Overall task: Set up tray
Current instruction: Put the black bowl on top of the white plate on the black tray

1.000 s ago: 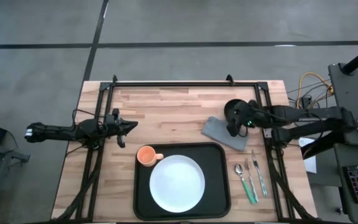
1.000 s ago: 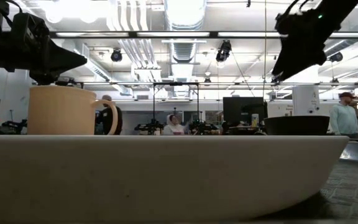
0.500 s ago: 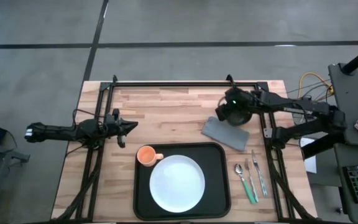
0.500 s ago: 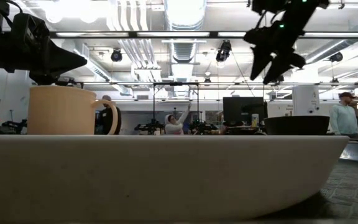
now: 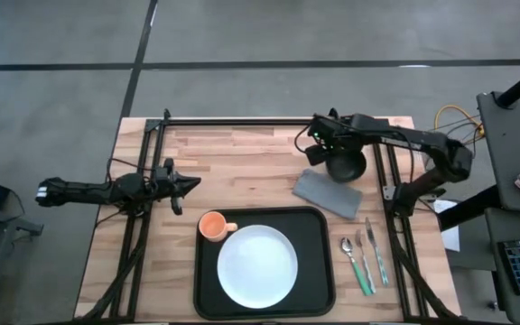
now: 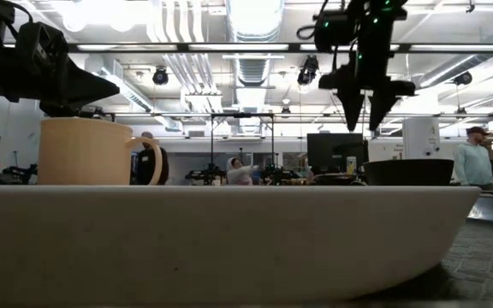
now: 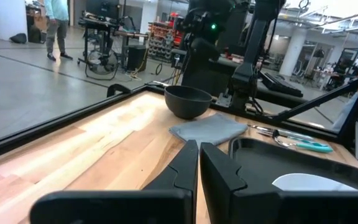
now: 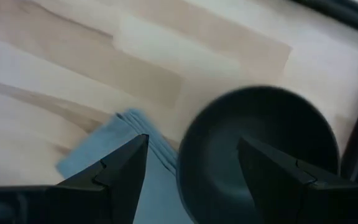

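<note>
The black tray [image 5: 316,275] lies at the table's near middle. It bears a white plate [image 5: 257,265] and, in its far left corner, an orange cup [image 5: 211,226]. A grey napkin [image 5: 328,193] lies flat past the tray's far right corner. A black bowl [image 5: 345,167] stands just beyond it. My right gripper [image 8: 191,146] hangs open above the bowl [image 8: 260,149] and the napkin's far end [image 8: 135,155], pointing steeply down and touching nothing. My left gripper [image 5: 188,182] waits shut and level at the table's left, above the wood.
A spoon, a fork and a knife [image 5: 365,257] lie side by side on the wood right of the tray. A black frame rail [image 5: 269,121] runs along the far edge. Bare wood lies between my left gripper and the tray.
My right gripper has swung from over the napkin's right end toward the table's far edge and left. It now stands over the bowl, has tipped steeply downward and has rolled. It has stayed open. Nothing on the table has moved.
</note>
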`<action>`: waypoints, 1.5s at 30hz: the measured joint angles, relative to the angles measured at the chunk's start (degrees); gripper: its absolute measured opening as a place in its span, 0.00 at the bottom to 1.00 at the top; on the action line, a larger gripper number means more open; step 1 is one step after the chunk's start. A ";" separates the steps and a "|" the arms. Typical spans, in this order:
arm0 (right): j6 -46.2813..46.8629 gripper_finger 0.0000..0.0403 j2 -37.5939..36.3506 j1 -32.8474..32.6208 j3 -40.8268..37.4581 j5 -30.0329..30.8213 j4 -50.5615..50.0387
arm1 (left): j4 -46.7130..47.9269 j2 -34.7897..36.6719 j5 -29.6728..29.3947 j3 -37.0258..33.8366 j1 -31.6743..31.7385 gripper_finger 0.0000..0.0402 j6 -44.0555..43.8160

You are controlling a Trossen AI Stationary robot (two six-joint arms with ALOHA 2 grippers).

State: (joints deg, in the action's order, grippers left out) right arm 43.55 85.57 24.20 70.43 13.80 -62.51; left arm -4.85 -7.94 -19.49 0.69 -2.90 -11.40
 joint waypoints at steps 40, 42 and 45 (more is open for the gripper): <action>3.23 0.58 10.21 0.75 -11.22 -0.21 11.87 | 0.85 -1.14 0.01 -0.07 0.00 0.00 -1.30; 3.67 0.57 10.21 0.75 -12.02 -0.23 12.12 | 0.83 -1.12 0.00 -0.07 0.00 0.00 -1.38; 3.61 0.55 10.21 0.73 -12.67 -0.37 12.18 | 0.83 -1.14 0.01 -0.07 0.00 0.00 -1.38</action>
State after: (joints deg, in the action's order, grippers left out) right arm 47.16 95.79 24.93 57.76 13.43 -50.33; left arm -4.01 -9.08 -19.48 0.62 -2.90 -12.78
